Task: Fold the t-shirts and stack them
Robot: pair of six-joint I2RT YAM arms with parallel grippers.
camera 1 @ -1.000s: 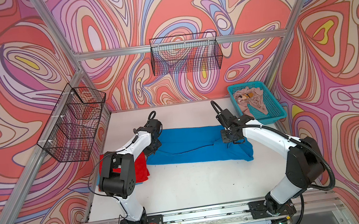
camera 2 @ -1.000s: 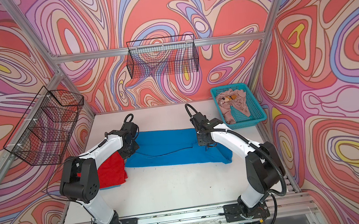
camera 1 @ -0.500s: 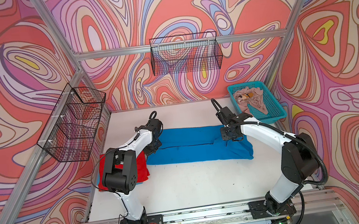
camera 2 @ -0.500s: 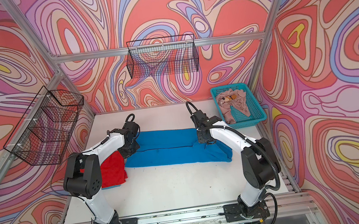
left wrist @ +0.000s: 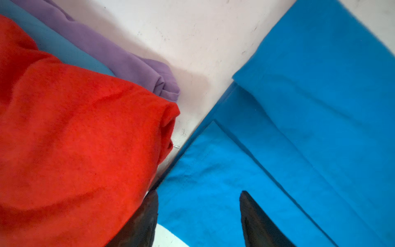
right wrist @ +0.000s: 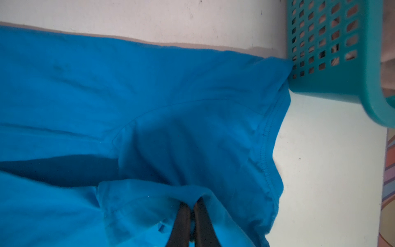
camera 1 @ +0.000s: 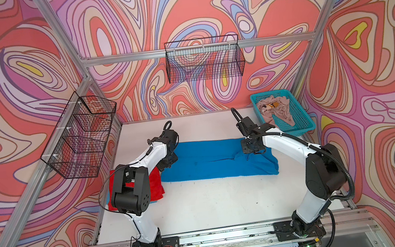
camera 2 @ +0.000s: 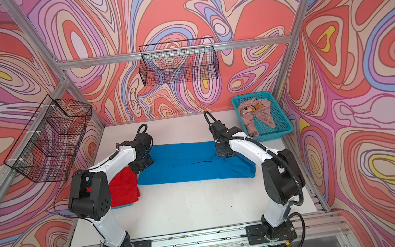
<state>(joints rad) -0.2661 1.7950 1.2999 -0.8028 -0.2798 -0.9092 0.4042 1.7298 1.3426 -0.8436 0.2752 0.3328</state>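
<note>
The blue shirt (camera 1: 211,161) lies folded lengthwise across the table (camera 1: 214,204). The right gripper (right wrist: 191,222) pinches its cloth near the basket (camera 1: 299,118); the left gripper (left wrist: 198,216) hangs spread over the opposite end, beside the red shirt (left wrist: 74,139).

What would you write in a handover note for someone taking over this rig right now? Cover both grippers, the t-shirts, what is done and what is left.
Left gripper: open over the blue t-shirt's left end, holding nothing.
Right gripper: shut on a fold of the blue t-shirt near its right end.
Done: red t-shirt lies folded at the table's left edge.
Left: finish folding the blue one and stack it; the beige-pink t-shirt lies crumpled in the turquoise basket.
</note>
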